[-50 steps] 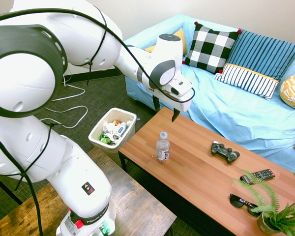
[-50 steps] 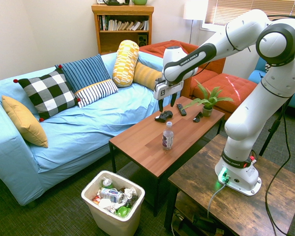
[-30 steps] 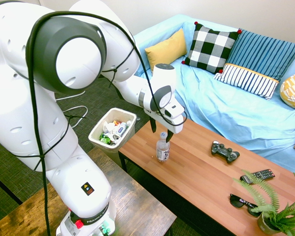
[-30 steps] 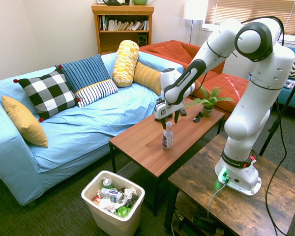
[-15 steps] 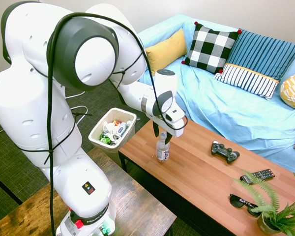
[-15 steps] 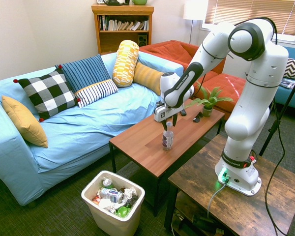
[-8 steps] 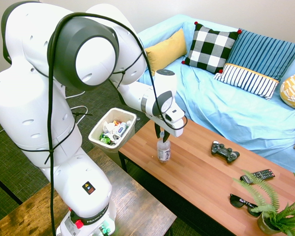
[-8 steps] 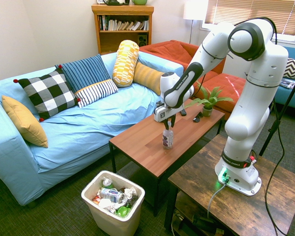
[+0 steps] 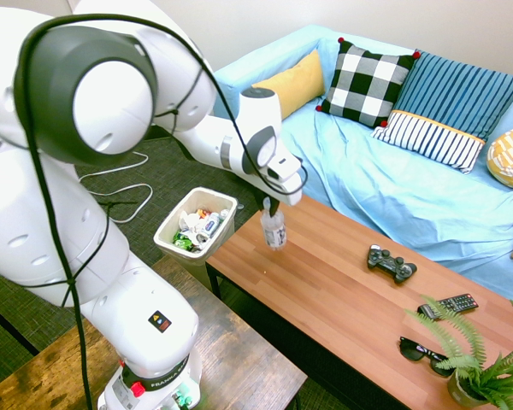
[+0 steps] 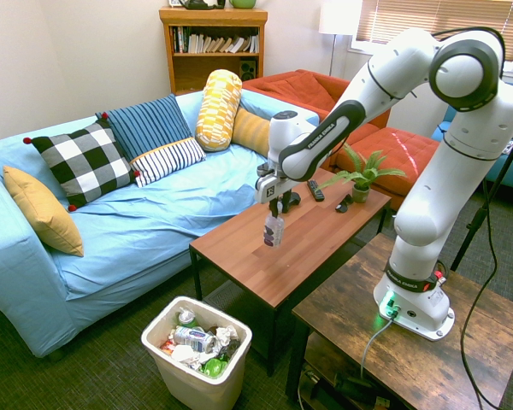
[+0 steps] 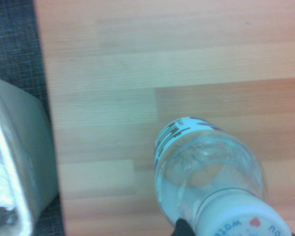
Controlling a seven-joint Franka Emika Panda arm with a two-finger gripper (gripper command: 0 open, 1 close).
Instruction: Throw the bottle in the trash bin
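The bottle [image 9: 274, 231], clear with a white cap and a pale label, hangs a little above the wooden coffee table [image 9: 342, 299]. My gripper [image 9: 270, 206] is shut on its neck just under the cap. The second exterior view shows the bottle [image 10: 274, 231] hanging upright from the gripper [image 10: 275, 208] over the table's end nearest the bin. The wrist view looks down on the bottle [image 11: 206, 182] from close by. The off-white trash bin [image 9: 165, 236] stands on the carpet beside that end of the table, holding crumpled rubbish. The trash bin [image 10: 238, 342] and its wall [image 11: 19, 147] show in the other views too.
A black game controller [image 9: 391, 262], a remote [image 9: 447, 305], sunglasses [image 9: 423, 351] and a potted fern [image 9: 483, 363] lie toward the table's far end. A blue sofa [image 9: 427, 196] with cushions runs behind the table. A dark wooden side table [image 9: 239, 359] holds the arm.
The fingers closed on the bottle's neck. The bottle has come up off the table and moved toward the bin end.
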